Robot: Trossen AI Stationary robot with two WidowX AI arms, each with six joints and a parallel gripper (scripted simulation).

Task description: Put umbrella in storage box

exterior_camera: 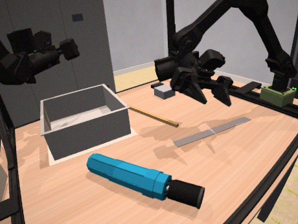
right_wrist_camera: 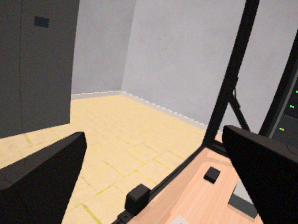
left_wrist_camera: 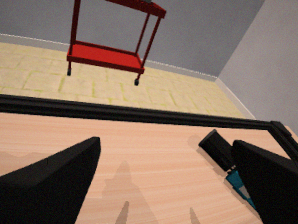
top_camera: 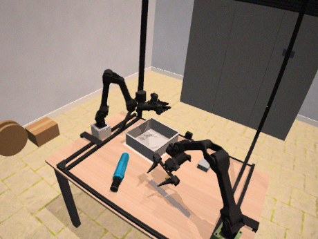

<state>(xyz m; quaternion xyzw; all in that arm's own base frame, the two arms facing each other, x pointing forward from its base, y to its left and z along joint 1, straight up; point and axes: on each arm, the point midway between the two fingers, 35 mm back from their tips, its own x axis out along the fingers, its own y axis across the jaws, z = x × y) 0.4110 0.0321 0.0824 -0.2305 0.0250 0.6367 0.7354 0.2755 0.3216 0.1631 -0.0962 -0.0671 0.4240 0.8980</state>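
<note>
The folded umbrella (top_camera: 119,170), blue with a black handle, lies flat on the table in front of the open grey storage box (top_camera: 152,138). It also shows in the exterior view (exterior_camera: 139,179), in front of the box (exterior_camera: 84,118). My left gripper (top_camera: 162,173) is open and empty. It hangs low over the table to the right of the umbrella and apart from it. In the left wrist view (left_wrist_camera: 166,145) the umbrella's handle (left_wrist_camera: 220,151) shows past one finger. My right gripper (top_camera: 164,105) is open and empty, high in the air behind the box, and its wrist view (right_wrist_camera: 154,135) looks past the table's edge.
A steel ruler (exterior_camera: 212,131) lies on the table below the left gripper. A thin wooden stick (exterior_camera: 153,116) lies beside the box. A small grey block (exterior_camera: 164,91) sits near the far edge. Black frame rails run along the table's edges.
</note>
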